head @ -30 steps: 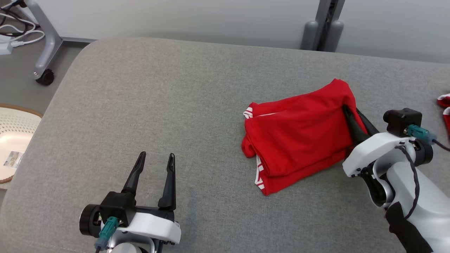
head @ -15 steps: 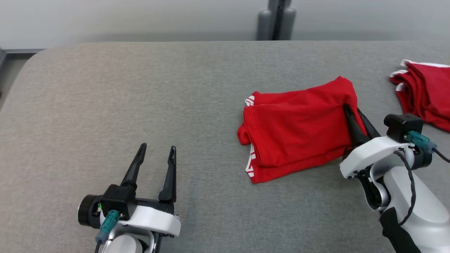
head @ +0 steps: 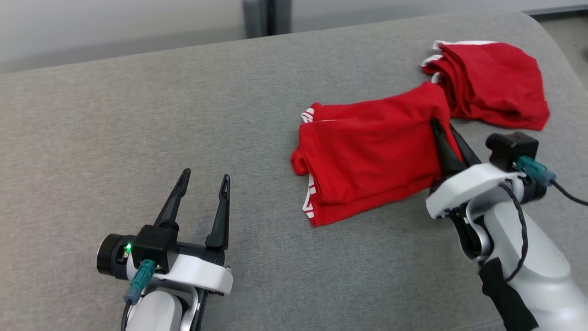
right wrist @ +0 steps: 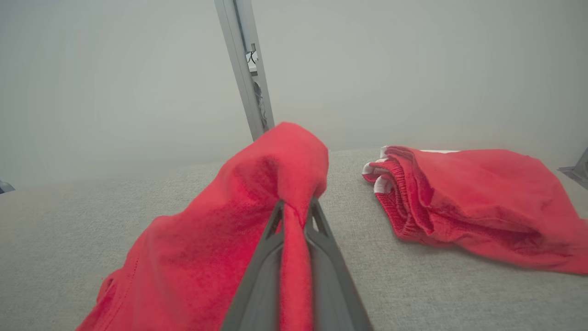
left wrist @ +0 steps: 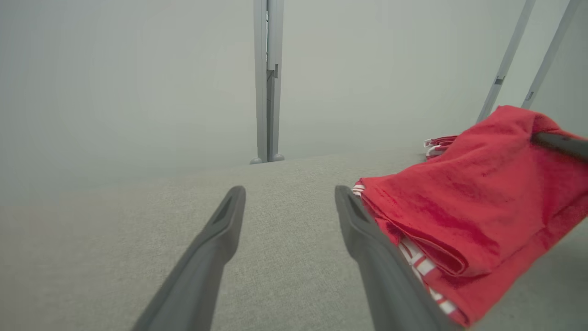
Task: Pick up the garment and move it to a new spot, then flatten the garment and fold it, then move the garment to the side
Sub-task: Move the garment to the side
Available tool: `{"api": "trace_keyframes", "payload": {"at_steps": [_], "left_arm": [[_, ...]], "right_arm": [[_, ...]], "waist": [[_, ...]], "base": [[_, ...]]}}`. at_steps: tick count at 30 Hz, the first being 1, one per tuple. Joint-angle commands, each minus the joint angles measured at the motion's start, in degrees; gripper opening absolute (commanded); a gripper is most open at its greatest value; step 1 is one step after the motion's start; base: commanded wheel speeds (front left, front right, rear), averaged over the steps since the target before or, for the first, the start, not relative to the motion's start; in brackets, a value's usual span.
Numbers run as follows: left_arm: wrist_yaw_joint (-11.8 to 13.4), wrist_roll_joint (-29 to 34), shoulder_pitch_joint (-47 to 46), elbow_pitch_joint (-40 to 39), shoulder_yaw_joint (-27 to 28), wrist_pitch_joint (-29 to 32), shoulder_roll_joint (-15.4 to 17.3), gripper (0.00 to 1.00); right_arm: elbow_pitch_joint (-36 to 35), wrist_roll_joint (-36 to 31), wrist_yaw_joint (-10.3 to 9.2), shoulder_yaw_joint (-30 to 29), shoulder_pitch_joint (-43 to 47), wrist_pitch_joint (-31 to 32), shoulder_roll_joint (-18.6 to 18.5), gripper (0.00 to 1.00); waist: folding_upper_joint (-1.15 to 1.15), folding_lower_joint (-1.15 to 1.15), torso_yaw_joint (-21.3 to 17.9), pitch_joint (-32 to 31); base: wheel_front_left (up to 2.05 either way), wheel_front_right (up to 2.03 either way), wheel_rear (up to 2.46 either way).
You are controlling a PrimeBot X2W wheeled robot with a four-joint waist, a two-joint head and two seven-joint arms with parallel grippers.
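The wide grey fabric-covered counter (head: 138, 115) carries everything I am watching. I take the pile of red cloth with white trim (head: 491, 87), already folded at the counter's far right, as my marker.

The task's thing, a red knit garment with white-striped hems (head: 367, 156), is just beside that pile, on its left and nearer to me. It is folded into a flat packet of several layers, with the striped hems showing at the end away from the pile. Most of it hangs clear of the counter, sloping down from the lifted corner nearest the pile. In the right wrist view a strip of bare counter separates the two, so I judge them apart, not touching.

My right hand (head: 442, 128) sits at that lifted corner, just short of the pile. Its two dark fingers are nearly closed, with a ridge of red cloth pinched between them. My left hand (head: 205, 174) is well apart from the pile, far to its left and low over the counter. Its fingers are spread wide and hold nothing.

Flattening and folding look done, so I judge this the last step, shifting the packet aside. Next I need a low, slow carry towards the pile. A one-corner hold could let the layers slide open, so I would set it down before parting the fingers.
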Motion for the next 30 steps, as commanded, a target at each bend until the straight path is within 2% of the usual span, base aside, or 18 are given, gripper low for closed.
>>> {"api": "trace_keyframes", "payload": {"at_steps": [1, 8, 12, 18, 23, 30], "left_arm": [[-0.38, 0.61, -1.37, 0.12, 0.14, -0.20, 0.44, 1.00], [-0.99, 1.98, -3.45, 0.49, -0.39, -0.20, 0.97, 1.00], [-1.31, 2.94, -5.09, 0.75, -0.85, -0.20, 1.41, 1.00], [-1.38, 4.24, -8.09, 0.13, -1.57, -0.20, 1.56, 1.00], [-1.07, 4.87, -9.88, -0.40, -1.93, -0.20, 1.91, 1.00], [-0.86, 5.41, -10.92, -0.20, -2.12, -0.05, 2.80, 1.00]], "right_arm": [[0.34, 0.09, 0.00, 0.60, -1.73, -0.32, -0.33, 0.00], [1.93, -1.25, 0.00, 3.50, -9.29, -0.33, -1.71, 0.00], [1.97, -0.85, 0.00, 2.53, -14.04, -0.32, -3.70, 0.00], [1.46, -1.61, 0.00, -0.45, -19.02, -0.33, -8.35, 0.00], [0.73, -2.08, 0.00, -5.50, -21.24, -0.33, -12.75, 0.00], [-0.15, -3.71, 0.00, -11.47, -22.13, -0.32, -15.31, 0.00]], "waist": [[0.00, 0.00, -2.21, 1.41], [0.00, 0.00, -3.62, 4.82], [0.00, 0.00, -3.10, 7.72], [0.00, 0.00, -1.50, 12.34], [0.00, 0.00, -0.39, 16.19], [0.00, 0.00, 0.08, 19.03]], "base": [[0.00, 0.00, 0.00], [0.00, 0.00, 0.00], [0.00, 0.00, 0.00], [0.00, 0.00, 0.00], [0.00, 0.00, 0.00], [0.00, 0.00, 0.00]]}}
